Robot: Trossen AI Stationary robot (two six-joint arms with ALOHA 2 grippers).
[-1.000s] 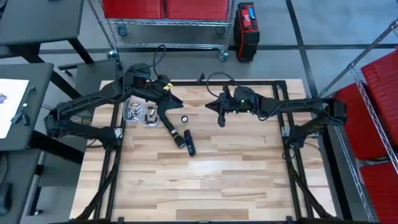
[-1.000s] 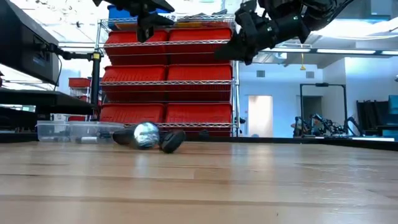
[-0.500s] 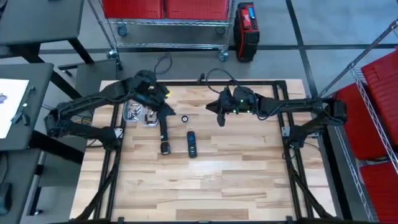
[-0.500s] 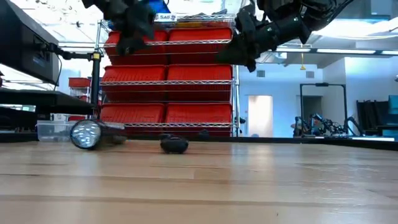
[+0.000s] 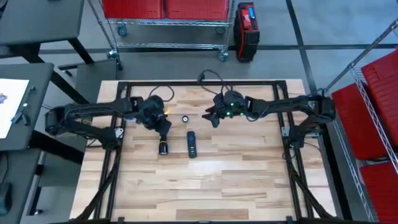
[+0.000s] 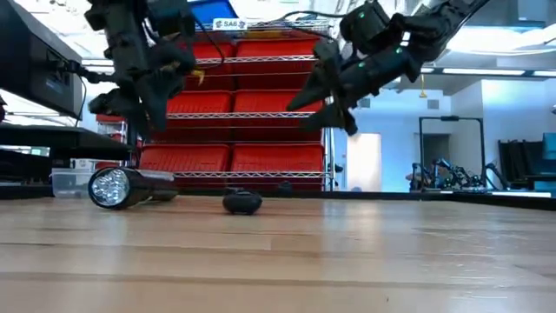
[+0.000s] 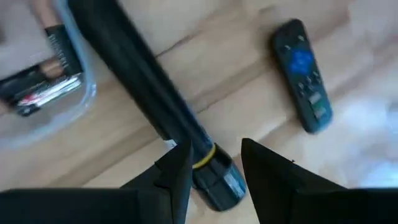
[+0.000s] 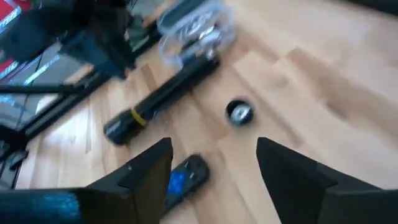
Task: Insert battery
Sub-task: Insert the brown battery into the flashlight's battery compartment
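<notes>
The flashlight (image 5: 163, 138) is long, black and slim, with a yellow ring near its wide head; it lies flat on the wooden bench (image 5: 205, 186), lens end toward the near edge, its shiny reflector facing the low camera (image 6: 109, 187). Just beside it, apart, lies a dark remote (image 5: 191, 143) with a blue pad. Farther back a small round cap (image 5: 185, 118) rests alone on the wood. A clear plastic container (image 7: 46, 93) holding batteries sits by the flashlight's tail.

The left gripper (image 5: 163, 126) hangs over the flashlight's rear half, pointed down, its jaws parted a little and holding nothing. The right gripper (image 5: 208, 117) hovers above the bench near the cap, tilted down toward it, jaws spread wide and empty.
</notes>
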